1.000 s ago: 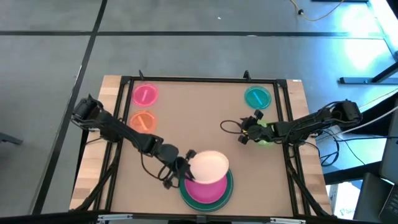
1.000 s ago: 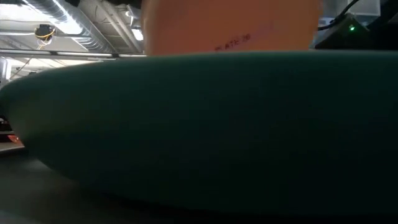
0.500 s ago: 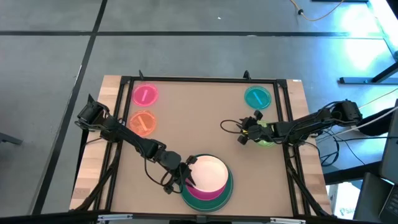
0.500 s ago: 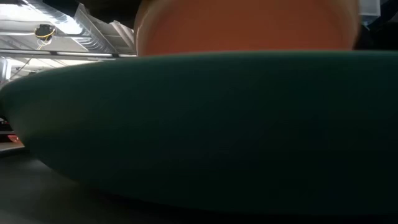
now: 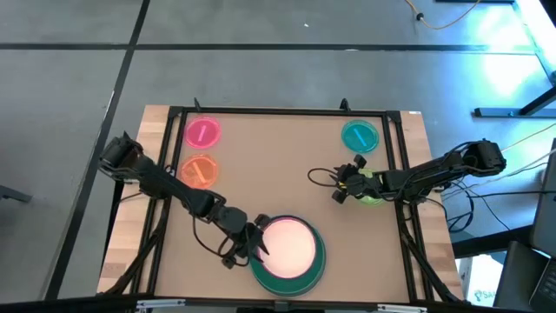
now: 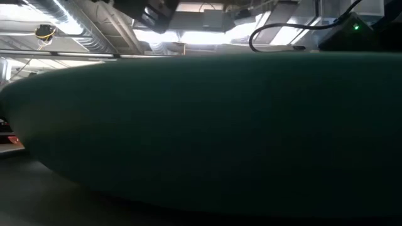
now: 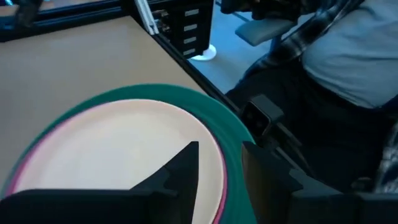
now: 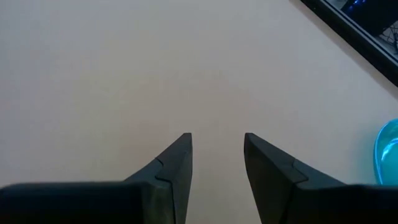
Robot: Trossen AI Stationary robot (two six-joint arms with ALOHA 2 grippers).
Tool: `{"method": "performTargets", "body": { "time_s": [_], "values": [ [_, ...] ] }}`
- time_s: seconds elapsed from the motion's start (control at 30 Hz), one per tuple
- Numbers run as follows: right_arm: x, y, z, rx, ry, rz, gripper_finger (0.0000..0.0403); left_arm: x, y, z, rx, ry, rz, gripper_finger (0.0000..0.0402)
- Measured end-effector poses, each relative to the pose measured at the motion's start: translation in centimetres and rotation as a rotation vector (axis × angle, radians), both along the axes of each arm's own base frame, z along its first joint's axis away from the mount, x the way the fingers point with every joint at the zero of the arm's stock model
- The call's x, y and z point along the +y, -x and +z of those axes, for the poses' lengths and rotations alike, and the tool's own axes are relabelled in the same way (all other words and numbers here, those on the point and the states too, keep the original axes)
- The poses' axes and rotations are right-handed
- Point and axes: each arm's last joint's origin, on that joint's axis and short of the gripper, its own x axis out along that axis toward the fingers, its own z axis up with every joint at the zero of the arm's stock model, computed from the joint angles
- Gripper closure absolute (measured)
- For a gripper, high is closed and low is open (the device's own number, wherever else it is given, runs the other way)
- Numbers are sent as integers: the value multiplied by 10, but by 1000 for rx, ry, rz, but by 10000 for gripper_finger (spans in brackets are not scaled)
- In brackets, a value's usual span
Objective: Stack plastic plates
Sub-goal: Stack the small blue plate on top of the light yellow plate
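Note:
At the table's near edge a cream plate (image 5: 290, 244) lies on a pink plate (image 7: 18, 180), which lies in a large teal plate (image 5: 316, 269). The teal plate's wall (image 6: 201, 125) fills the low view. My left gripper (image 5: 253, 246) is open at the stack's left rim. In its wrist view the left gripper (image 7: 221, 163) has one finger over the cream plate and one over the teal rim. My right gripper (image 5: 340, 185) hangs open over bare table at the right, beside a small green plate (image 5: 373, 195).
Small plates lie apart on the table: pink (image 5: 202, 132) at the far left, orange (image 5: 200, 170) just nearer, blue (image 5: 359, 136) at the far right. A black frame (image 5: 278, 111) rims the table. A seated person (image 7: 348, 56) is beyond the near edge.
The cream plate, held tilted above the stack a second ago, has come down toward the near edge and now lies flat on the pink plate. In the low view its underside has dropped out of sight behind the teal rim. My left gripper opened and stayed at about the same height.

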Motion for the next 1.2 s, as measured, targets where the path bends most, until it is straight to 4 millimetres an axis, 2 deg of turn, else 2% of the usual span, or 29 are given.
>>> {"method": "performTargets", "body": {
  "time_s": [0.13, 0.23, 0.53, 0.67, 0.8, 0.93, 1.1, 1.2],
  "values": [
    [0, 0, 0, 1, 0, 0, 269, 6, 9, 10, -53, -66, 23, 289],
    [0, 0, 0, 1, 0, 0, 269, 15, 18, 11, -100, -95, 65, 290],
    [-2, 1, 2, 6, 84, -55, 269, 61, 60, -11, -190, -59, 382, 291],
    [-7, -4, 15, 53, 164, -103, 269, 73, 75, -20, -246, -59, 521, 291],
    [-28, -11, 33, 138, 188, -196, 269, 80, 81, -25, -259, -86, 606, 291],
    [-60, -9, 45, 221, 105, -294, 269, 81, 83, -29, -248, -99, 624, 291],
    [-102, 7, 42, 249, -88, -354, 269, 81, 83, -30, -235, -83, 631, 291],
    [-120, 13, 34, 252, -200, -347, 269, 81, 83, -30, -229, -80, 633, 291]
  ]
}}
